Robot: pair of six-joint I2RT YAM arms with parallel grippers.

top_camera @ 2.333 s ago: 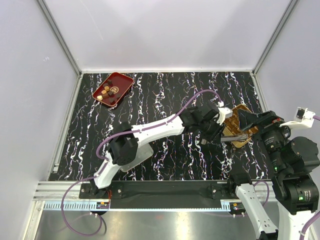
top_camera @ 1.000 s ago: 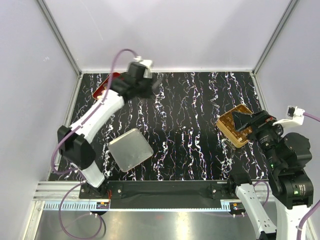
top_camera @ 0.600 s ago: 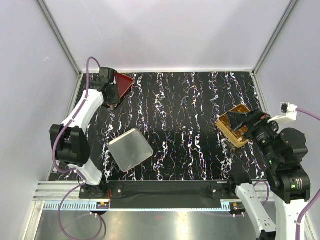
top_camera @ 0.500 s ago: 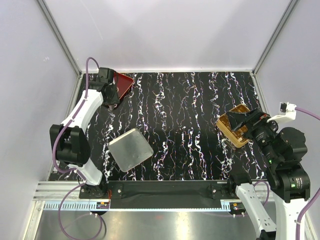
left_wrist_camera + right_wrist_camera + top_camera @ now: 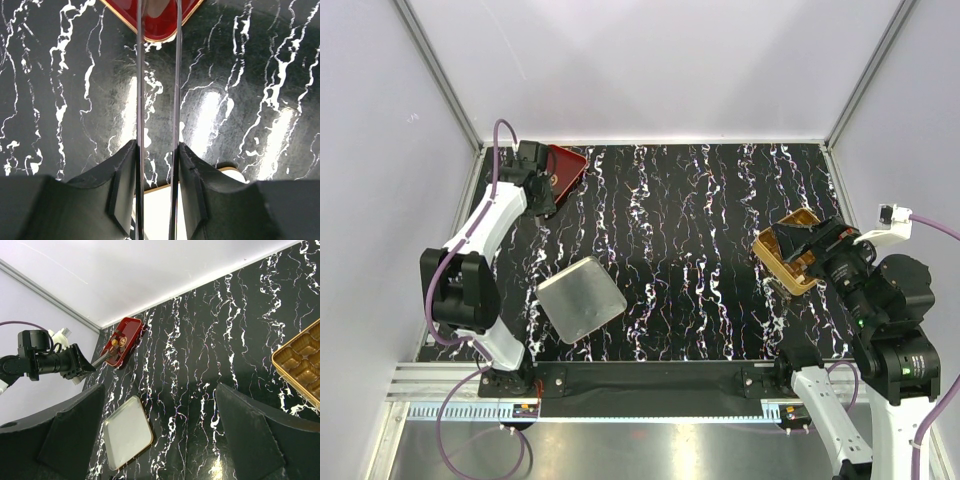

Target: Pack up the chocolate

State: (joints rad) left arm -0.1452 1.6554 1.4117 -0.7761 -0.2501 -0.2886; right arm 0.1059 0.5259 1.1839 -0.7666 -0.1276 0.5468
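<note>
Left wrist view, looking down the tool: left gripper [image 5: 156,152] closed on a pair of thin metal tweezers [image 5: 139,100], pads pressing the two blades from outside. Blades parallel and apart along all the length in view, with bare table between them. Tips reaching over the near corner of the red tray [image 5: 159,31] and cut off by the top edge, with a pale tan shape between them there. Cannot tell whether that is a piece pinched or merely one lying under the gap. From the right wrist view, find the chocolate [image 5: 116,343] as a small cluster of brown and pale pieces on that tray in the far left corner, with the tweezers' tip touching or just above the tray's near end. Well apart on the right side, the gold compartmented box [image 5: 300,365], with some cells at its near end holding pieces. Over the box's near side, the right gripper [image 5: 810,242] spread wide, holding nothing. Between the two, nearer the left arm, a square silver lid [image 5: 582,299] flat on the table. By this reading, some pieces already packed. Pick-up in hand at most, then carrying across the table, dropping into a cell, repeating for each piece, and probably closing the box with the lid.
</note>
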